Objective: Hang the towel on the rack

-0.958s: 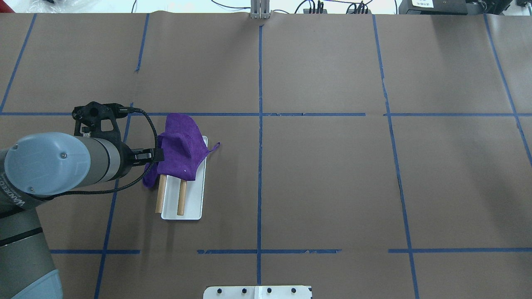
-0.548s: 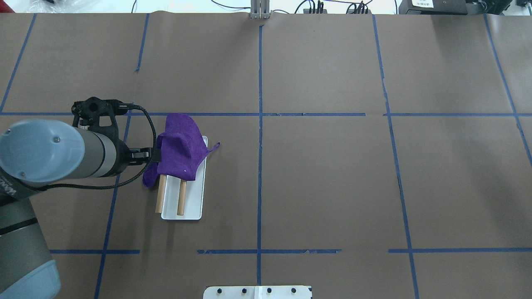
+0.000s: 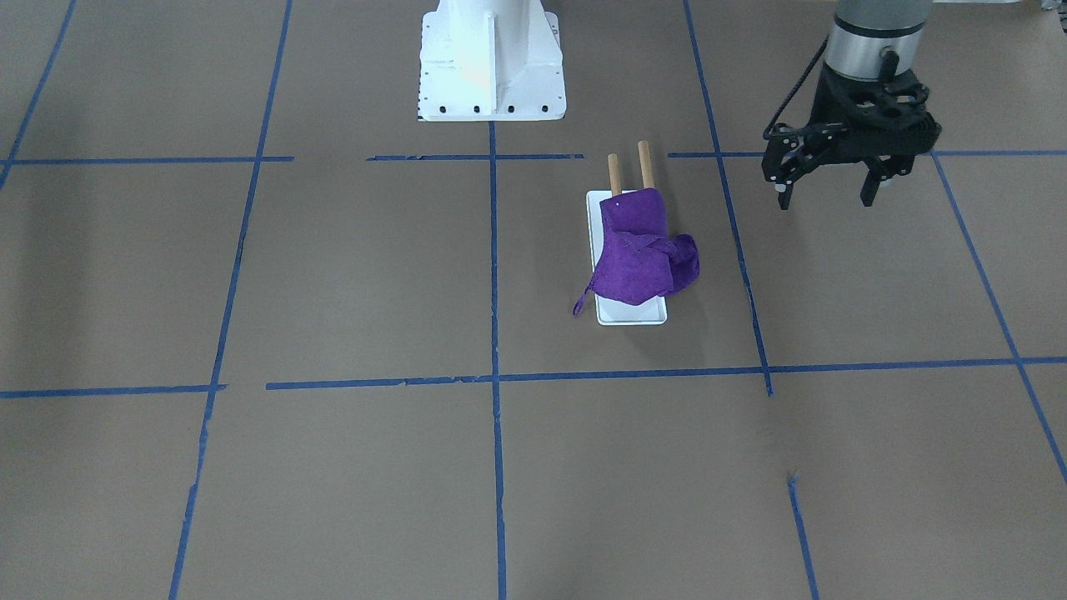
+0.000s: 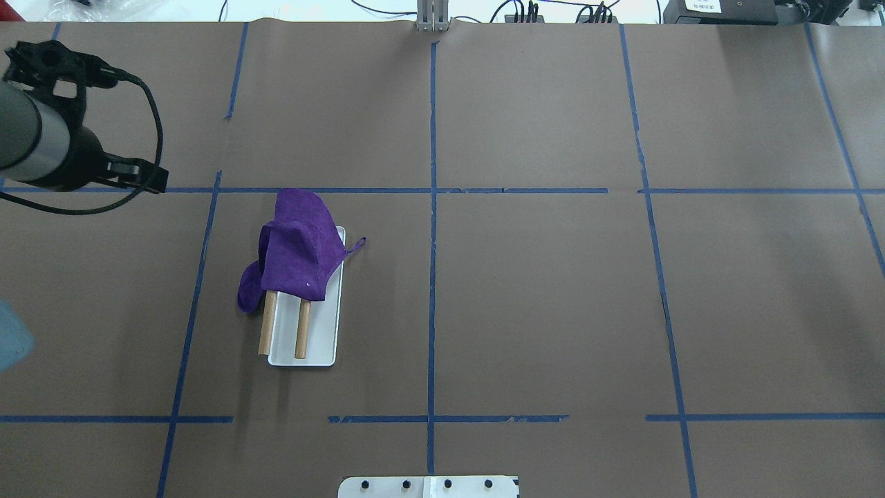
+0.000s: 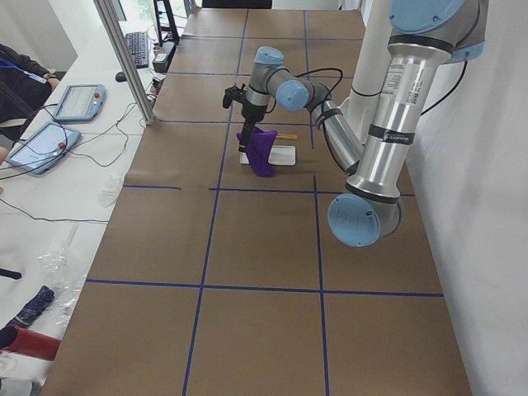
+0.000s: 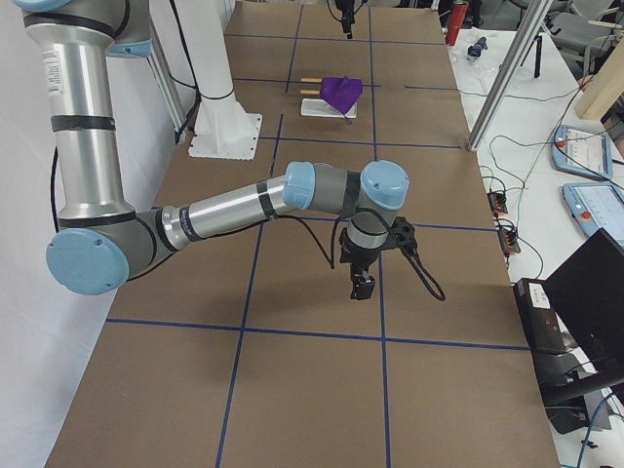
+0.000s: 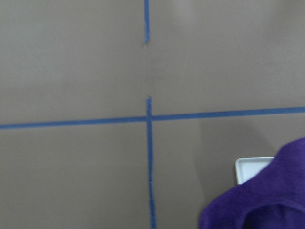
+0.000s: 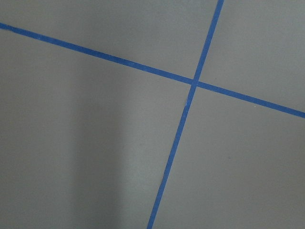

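The purple towel lies bunched over the far end of the rack's two wooden rods, above the white base. One fold hangs off the left rod and its loop sticks out to the right. The front view shows the towel and the bare rod ends. My left gripper is open and empty, raised, well clear of the rack; in the overhead view the left gripper is at the far left. The left wrist view shows a towel edge. My right gripper hangs over bare table far away; I cannot tell whether it is open or closed.
The white robot pedestal stands on the near side of the rack. Blue tape lines cross the brown table cover. A metal post and desks with tablets lie beyond the table's far edge.
My left gripper was at the towel's left edge; it has pulled away, up and to the far left. The towel stays draped on the rods, unmoved.
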Controlling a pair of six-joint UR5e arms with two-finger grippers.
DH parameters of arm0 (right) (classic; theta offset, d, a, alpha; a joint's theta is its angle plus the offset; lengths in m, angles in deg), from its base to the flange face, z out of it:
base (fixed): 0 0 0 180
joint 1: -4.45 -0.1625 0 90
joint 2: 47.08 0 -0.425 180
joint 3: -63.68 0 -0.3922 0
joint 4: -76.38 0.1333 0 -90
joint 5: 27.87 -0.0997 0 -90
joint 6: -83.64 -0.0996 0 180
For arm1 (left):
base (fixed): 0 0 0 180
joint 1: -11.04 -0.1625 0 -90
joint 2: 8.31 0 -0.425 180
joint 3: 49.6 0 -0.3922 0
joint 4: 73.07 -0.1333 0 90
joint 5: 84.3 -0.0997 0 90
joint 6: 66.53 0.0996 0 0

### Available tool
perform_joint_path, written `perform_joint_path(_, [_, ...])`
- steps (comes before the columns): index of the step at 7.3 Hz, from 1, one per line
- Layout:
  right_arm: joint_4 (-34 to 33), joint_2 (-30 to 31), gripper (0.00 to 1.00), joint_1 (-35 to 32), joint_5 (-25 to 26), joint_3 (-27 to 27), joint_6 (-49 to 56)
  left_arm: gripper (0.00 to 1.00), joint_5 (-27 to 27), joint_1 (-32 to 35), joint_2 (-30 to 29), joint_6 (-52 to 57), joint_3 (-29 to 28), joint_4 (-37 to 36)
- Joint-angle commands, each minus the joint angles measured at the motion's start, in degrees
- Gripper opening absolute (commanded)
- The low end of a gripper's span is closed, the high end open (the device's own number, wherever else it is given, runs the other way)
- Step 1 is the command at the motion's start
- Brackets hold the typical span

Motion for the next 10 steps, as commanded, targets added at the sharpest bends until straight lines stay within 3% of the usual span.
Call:
perform_joint_path(1, [0.06, 0.93, 1.00, -2.47, -1.30, -1.51, 0.29, 1.00, 7.84, 13.11, 2.48, 20.18, -2.78, -1.15])
perform_joint_path(3, [0.15, 0.85, 1.00, -4.50, -2.10, -4.41, 0.82, 1.00, 15.51, 26.73, 4.25, 37.57, -14.59, -0.54])
perform_joint_path(5, [10.28, 1.37, 1.00, -5.64, -2.10, -12.02, 0.82, 1.00, 20.35, 36.60, 4.34, 52.20, -27.44, 0.17])
perform_joint_path(6, [16.17, 2.25, 1.00, -5.65, -2.28, -15.72, 0.47, 1.00, 20.63, 38.12, 5.21, 53.13, -30.28, 0.08])
perform_joint_path(7, [17.36, 2.78, 1.00, -5.65, -5.24, -17.59, -0.05, 1.00, 20.81, 38.83, 6.88, 52.79, -30.48, 0.26])
perform_joint_path(10, [19.29, 3.05, 1.00, -5.65, -7.81, -17.44, -8.54, 1.00, 21.34, 38.93, 9.09, 52.61, -30.93, 0.43])
